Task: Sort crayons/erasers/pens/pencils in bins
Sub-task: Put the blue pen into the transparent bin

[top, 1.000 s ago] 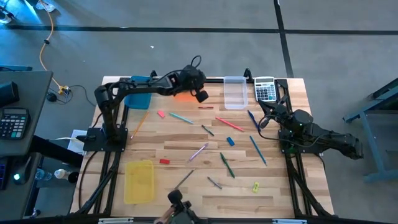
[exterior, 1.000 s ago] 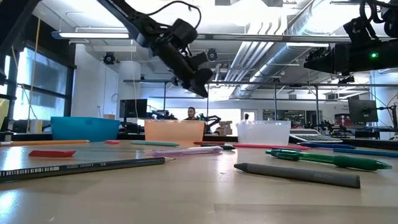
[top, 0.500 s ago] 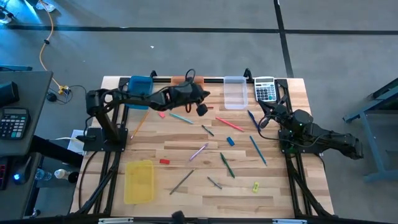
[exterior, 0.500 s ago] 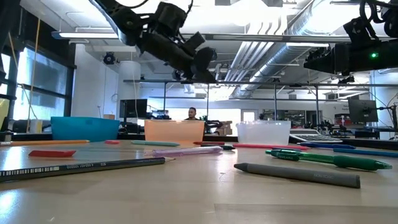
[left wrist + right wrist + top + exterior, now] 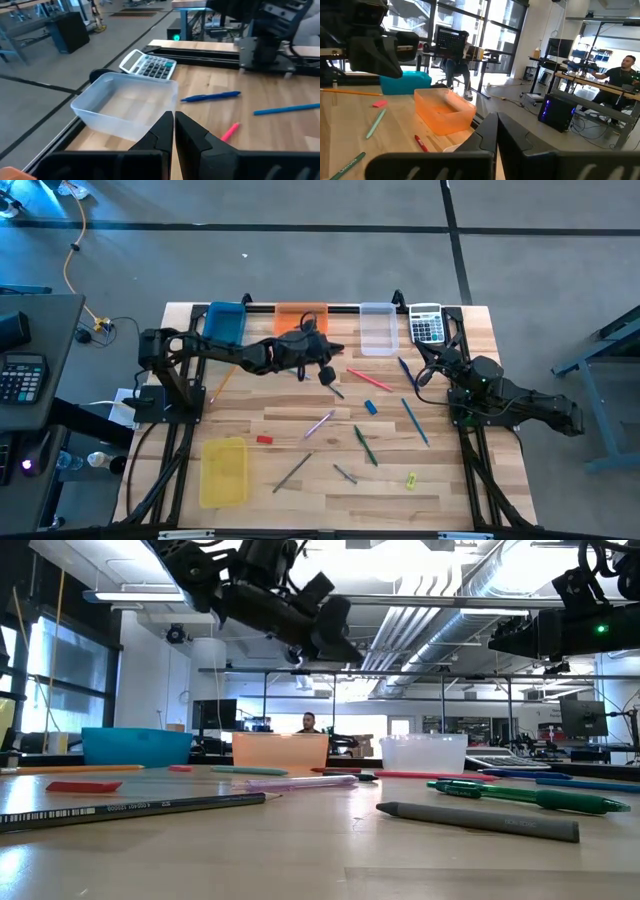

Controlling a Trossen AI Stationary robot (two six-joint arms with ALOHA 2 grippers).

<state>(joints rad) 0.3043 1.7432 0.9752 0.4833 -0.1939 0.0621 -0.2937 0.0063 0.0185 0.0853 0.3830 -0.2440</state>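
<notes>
Planks of pale wood make up the table (image 5: 300, 480) seen from above, where my left gripper (image 5: 328, 373) hangs with its jaws pressed together and empty, out over the middle of the scatter just in front of the orange bin (image 5: 301, 315); a second ago it was farther back, over that bin. Four shallow plastic bins sit here: blue bin (image 5: 226, 322), orange and clear bin (image 5: 377, 326) along the far edge, yellow bin (image 5: 224, 471) alone near the front left, none showing anything inside. Pens (image 5: 414, 421), pencils (image 5: 318, 424), a red eraser (image 5: 264, 439) and a grey crayon (image 5: 345, 474) lie loose on the wood. My right gripper (image 5: 422, 376) rests at the right side beside the grey calculator (image 5: 427, 325), jaws shut, unmoved. At table height, a dark pencil (image 5: 130, 810) and a green pen (image 5: 530, 796) lie in the foreground, the left arm hanging above. My left wrist looks past closed fingers (image 5: 160, 131) at the clear bin, bare inside, and a blue pen (image 5: 210, 96). My right wrist sees the orange bin, a red crayon (image 5: 421, 143) before it.
</notes>
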